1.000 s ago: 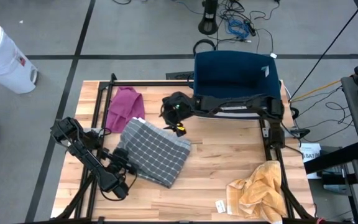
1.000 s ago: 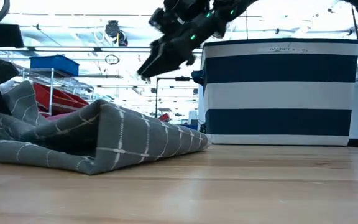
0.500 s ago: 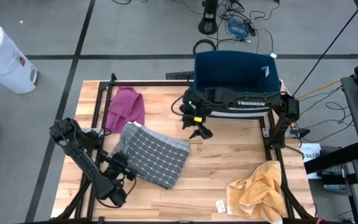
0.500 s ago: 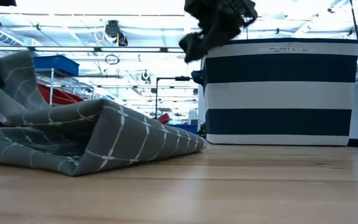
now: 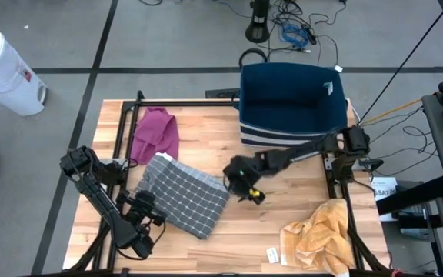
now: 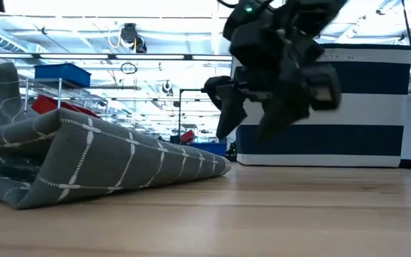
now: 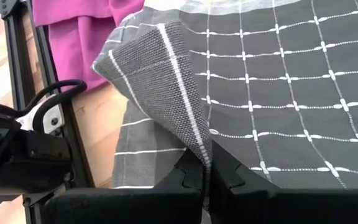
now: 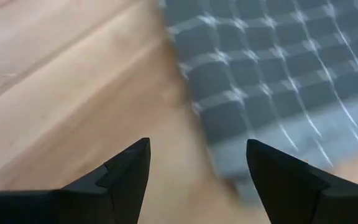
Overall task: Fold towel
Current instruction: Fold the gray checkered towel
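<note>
Your left gripper point(image 7: 205, 186) has its fingers pinched tight on an edge of the grey checked towel point(image 5: 184, 198); in the left wrist view that edge rises from between the dark pads as a raised fold with a white stripe along it. In the high view the left gripper point(image 5: 146, 206) sits at the towel's left side, near the table's front left.

Your right gripper point(image 5: 254, 195) holds nothing; its fingers point(image 8: 126, 177) stand well apart. It hangs above bare wood just beside the towel's right edge, not touching the cloth. In the right wrist view the wood shows between the two fingers, and the towel's edge lies ahead of them. In the low view the right gripper point(image 6: 252, 123) hangs clear of the table point(image 6: 262, 214), in front of the striped basket.

The towel lies on the table point(image 5: 283, 165) left of centre, partly doubled over, with a bulging fold at its near edge in the low view point(image 6: 70, 160).

Further out: a magenta cloth point(image 5: 157, 132) lies just behind the towel, near the back left corner. A navy and white striped basket point(image 5: 292, 100) stands at the back edge, right of centre. A crumpled yellow cloth point(image 5: 321, 235) lies at the front right, well apart from the towel. A white bin point(image 5: 2, 71) stands on the floor beyond the table's left.
</note>
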You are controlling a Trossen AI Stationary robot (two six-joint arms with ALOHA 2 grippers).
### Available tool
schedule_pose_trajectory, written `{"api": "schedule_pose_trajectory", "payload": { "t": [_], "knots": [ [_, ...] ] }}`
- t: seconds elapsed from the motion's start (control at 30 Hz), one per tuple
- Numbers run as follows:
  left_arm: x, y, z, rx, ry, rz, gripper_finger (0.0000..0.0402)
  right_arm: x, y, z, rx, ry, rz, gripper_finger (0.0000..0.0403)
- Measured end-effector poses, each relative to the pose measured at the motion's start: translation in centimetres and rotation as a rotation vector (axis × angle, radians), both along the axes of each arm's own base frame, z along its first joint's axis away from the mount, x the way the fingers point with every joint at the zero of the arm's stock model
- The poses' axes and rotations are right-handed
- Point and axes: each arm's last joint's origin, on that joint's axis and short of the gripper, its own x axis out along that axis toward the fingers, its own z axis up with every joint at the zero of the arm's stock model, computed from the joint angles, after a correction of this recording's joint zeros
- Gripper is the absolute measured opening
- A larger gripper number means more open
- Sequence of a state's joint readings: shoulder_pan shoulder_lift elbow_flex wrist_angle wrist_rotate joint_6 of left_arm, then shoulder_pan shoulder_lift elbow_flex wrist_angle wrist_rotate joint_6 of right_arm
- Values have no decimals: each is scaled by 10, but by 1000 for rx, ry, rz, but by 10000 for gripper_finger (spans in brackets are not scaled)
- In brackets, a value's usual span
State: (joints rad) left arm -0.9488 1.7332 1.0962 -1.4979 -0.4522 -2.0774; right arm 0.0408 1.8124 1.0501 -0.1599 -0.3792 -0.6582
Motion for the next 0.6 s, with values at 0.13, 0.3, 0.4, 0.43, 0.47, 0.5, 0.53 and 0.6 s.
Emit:
{"api": "schedule_pose_trajectory", "payload": {
  "t": [0.13, 0.3, 0.4, 0.43, 0.47, 0.5, 0.53, 0.6],
  "knots": [
    [3, 2, 0, -8, 12, 3, 0, -3, 14, -16, -106, -72, 17, 251],
    [3, 2, -1, -9, 12, 6, 0, 3, 23, -18, -153, -147, 7, 247],
    [4, 2, -1, -11, 11, 9, 0, 6, 26, -20, -144, -172, 18, 236],
    [4, 2, -1, -14, 9, 9, 0, 6, 27, -23, -147, -170, 27, 230],
    [4, 2, -1, -15, 9, 9, 0, 6, 28, -26, -154, -164, 37, 224],
    [4, 2, -1, -15, 9, 9, 0, 6, 29, -30, -161, -150, 41, 219],
    [4, 2, -1, -16, 8, 9, 0, 6, 29, -34, -164, -140, 44, 213],
    [4, 2, -1, -16, 9, 9, 0, 8, 31, -40, -166, -140, 47, 201]
  ]
}}
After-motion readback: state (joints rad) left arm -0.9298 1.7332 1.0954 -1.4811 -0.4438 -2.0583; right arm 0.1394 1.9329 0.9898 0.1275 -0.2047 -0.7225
